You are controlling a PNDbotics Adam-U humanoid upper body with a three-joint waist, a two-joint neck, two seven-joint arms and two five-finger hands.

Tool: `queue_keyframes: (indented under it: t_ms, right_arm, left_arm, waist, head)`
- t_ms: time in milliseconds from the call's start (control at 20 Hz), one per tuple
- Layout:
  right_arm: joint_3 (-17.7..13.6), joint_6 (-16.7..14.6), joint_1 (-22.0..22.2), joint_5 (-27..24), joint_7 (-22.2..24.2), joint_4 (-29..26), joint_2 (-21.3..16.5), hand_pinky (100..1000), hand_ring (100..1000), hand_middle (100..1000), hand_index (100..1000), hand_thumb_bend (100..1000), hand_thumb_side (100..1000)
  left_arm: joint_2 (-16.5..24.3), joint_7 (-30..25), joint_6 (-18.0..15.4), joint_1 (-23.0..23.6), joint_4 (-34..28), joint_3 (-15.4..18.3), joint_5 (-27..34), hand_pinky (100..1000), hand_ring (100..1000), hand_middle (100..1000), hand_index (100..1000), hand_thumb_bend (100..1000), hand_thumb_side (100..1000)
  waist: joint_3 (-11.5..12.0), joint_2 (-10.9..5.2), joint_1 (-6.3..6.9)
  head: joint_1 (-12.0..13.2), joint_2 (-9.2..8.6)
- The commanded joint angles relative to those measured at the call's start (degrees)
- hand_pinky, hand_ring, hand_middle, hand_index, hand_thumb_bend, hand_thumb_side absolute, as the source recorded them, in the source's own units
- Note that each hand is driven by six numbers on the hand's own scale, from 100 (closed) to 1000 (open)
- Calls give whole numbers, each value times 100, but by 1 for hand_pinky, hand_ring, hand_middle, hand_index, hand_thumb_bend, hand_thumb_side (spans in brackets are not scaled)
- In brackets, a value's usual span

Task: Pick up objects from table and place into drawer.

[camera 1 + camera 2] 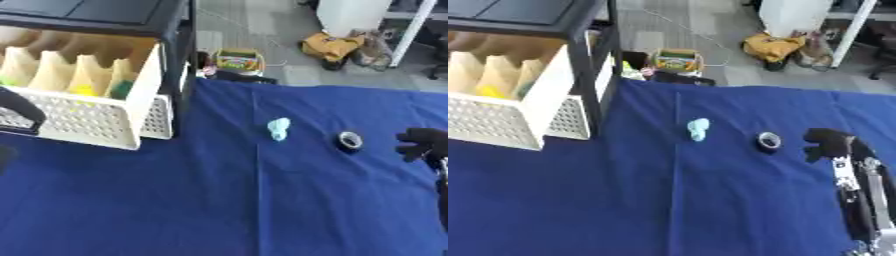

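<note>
A small light blue object (279, 128) lies on the blue cloth near the middle. To its right sits a black roll of tape (351, 140) with a pale core. My right hand (829, 142) hovers just right of the roll, open and holding nothing, and its arm runs down to the lower right. The white perforated drawer (87, 120) stands pulled out of the black cabinet (179, 60) at the left, with yellow and green items between its dividers. My left hand (19, 109) shows at the left edge against the drawer's front, cut off by the frame.
The blue cloth (219, 200) covers the table. Beyond its far edge, on the floor, are a crayon box (238, 60), a yellow bag (332, 46) and a white post.
</note>
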Motion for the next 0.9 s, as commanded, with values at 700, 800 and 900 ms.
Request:
queue_keyframes:
  t_ms: [700, 800, 900]
  right_arm:
    - [-99, -153, 19, -26, -135, -92, -232, 659, 725, 401, 717, 168, 907]
    - [-109, -199, 35, -28, -174, -92, -306, 659, 726, 404, 719, 170, 911]
    - [-124, -232, 41, -48, -222, -92, -392, 658, 727, 406, 720, 172, 914]
  left_arm:
    - [-1154, 1169, -10, -106, -79, 304, 1471, 113, 100, 100, 784, 100, 596]
    - [-1333, 1344, -73, -41, -79, 317, 1646, 108, 100, 100, 793, 100, 633]
    - [-1470, 1517, -132, 34, -79, 277, 1819, 142, 100, 100, 814, 100, 655]
  waist:
    - [-106, -147, -35]
    - [-113, -148, -46]
    - [-111, -151, -54]
  head:
    - [-78, 21]
    - [-73, 7]
    - [-56, -8]
